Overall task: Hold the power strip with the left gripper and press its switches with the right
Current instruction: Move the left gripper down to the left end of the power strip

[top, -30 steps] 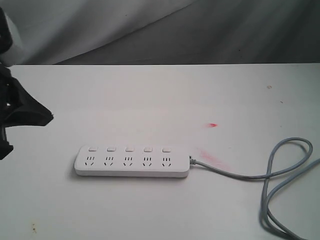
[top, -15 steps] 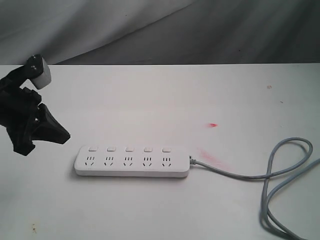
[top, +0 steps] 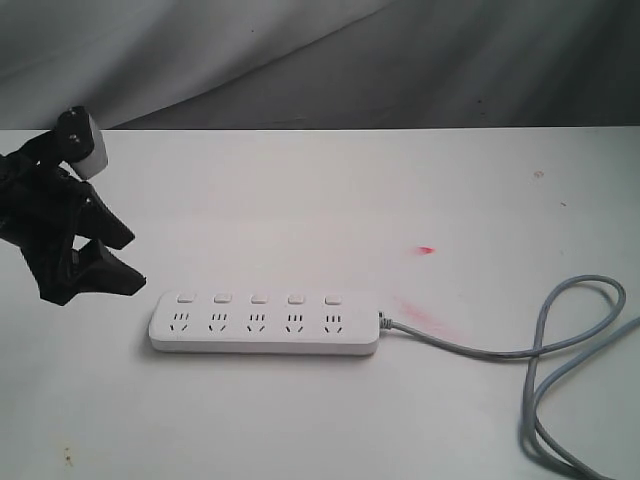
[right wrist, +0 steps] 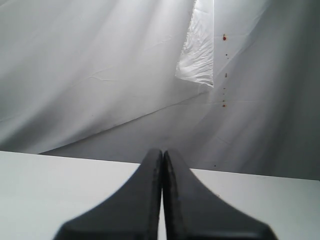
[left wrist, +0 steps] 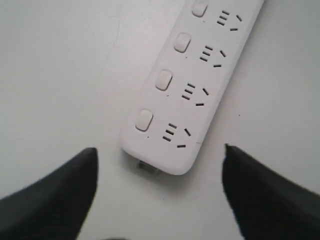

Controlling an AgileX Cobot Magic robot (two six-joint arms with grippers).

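Note:
The white power strip (top: pixel 265 325) lies flat on the white table, its grey cord (top: pixel 560 340) running off to the right. Its square switches (top: pixel 258 298) sit in a row along the far side. My left gripper (top: pixel 133 260) hovers open just off the strip's left end and holds nothing. In the left wrist view the power strip (left wrist: pixel 200 75) and its switches (left wrist: pixel 144 120) lie just beyond the left gripper (left wrist: pixel 159 150), whose black fingers stand wide apart and clear of the rounded end. My right gripper (right wrist: pixel 162 151) is shut on nothing and points over the table toward the backdrop; the exterior view does not show it.
The cord loops at the table's right edge (top: pixel 575 400). A small red mark (top: pixel 427 250) and a pink smear (top: pixel 425 312) stain the table near the strip's cord end. A grey cloth backdrop (top: pixel 400 60) hangs behind the table.
My left gripper came in from the left edge toward the strip's left end, and its jaws went from shut to open. The power strip has not moved.

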